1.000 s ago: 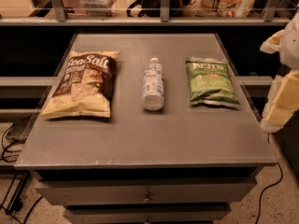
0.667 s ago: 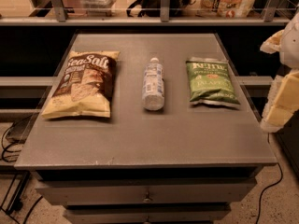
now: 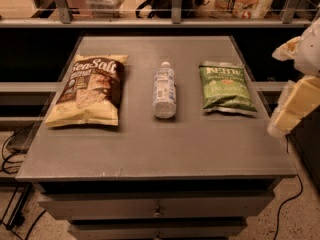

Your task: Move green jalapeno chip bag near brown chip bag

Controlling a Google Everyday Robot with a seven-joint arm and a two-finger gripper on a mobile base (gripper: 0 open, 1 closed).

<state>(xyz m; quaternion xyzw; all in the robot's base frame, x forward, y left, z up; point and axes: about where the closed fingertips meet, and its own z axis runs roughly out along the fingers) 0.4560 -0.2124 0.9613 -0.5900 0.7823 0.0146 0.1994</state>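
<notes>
A: Where's the green bag [image 3: 223, 86]?

B: Flat on the table [image 3: 150, 149], right side. A bottle [image 3: 164, 90] lies between it and the brown bag [image 3: 89, 91] on the left.

A: And the gripper [image 3: 294, 106]?

B: Off the table's right edge, apart from the green bag. Its jaws stand open. I'd come down from above, pinch the crinkly top and lift clear over the bottle.

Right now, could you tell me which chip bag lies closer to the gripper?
The green jalapeno chip bag, nearest the gripper at the right edge; the brown chip bag lies far left, beyond the water bottle.
</notes>
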